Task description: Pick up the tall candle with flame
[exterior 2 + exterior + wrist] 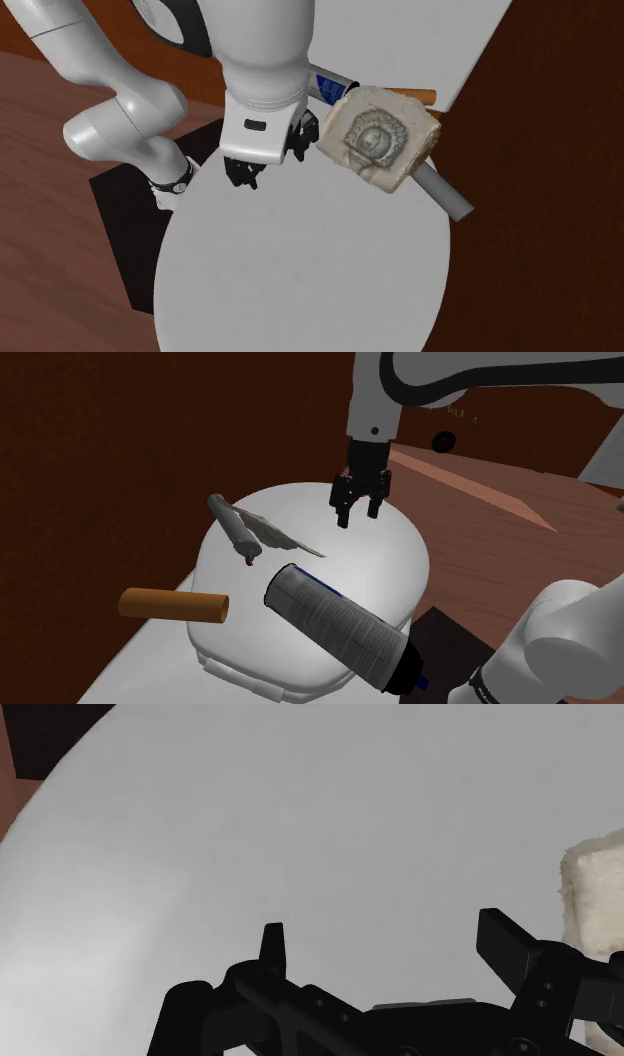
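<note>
Candle (pixel 238 537) apart from spread fingers (pixel 342 512)

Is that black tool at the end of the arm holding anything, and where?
Nothing is held. The tool is open, its fingers apart above the white surface.

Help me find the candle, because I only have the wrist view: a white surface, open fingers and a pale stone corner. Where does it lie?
Observer: The grey candle lies on its side on the white oval top, toward the shoulder view's left of the gripper.
Operator: Is anything on it?
Observer: Yes. A carved stone plaque leans on it and covers part; that is your pale corner.
Operator: Any other obstacle?
Observer: A large grey bottle lies on its side, lower in the shoulder view than the gripper.
</note>
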### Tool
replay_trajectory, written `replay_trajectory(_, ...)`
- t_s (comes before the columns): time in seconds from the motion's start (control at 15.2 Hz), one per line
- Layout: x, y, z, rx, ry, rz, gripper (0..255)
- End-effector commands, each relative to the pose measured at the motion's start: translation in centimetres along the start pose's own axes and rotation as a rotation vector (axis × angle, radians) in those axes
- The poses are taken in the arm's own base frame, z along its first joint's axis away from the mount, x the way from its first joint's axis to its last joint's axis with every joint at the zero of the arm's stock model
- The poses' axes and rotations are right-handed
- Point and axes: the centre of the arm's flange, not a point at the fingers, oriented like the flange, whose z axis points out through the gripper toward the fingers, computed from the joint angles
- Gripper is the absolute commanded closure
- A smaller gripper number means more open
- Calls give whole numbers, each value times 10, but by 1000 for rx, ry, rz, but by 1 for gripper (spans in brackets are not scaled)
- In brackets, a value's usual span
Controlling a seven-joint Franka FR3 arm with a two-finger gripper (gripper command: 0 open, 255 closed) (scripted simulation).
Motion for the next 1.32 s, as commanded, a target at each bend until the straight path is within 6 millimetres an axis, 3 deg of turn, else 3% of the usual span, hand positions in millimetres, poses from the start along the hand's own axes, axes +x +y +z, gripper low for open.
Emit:
replay_trajectory(0.0,11,-21,0,0,10,14,0)
replay_trajectory(1.25,141,-217,-38,-12,104,123,0)
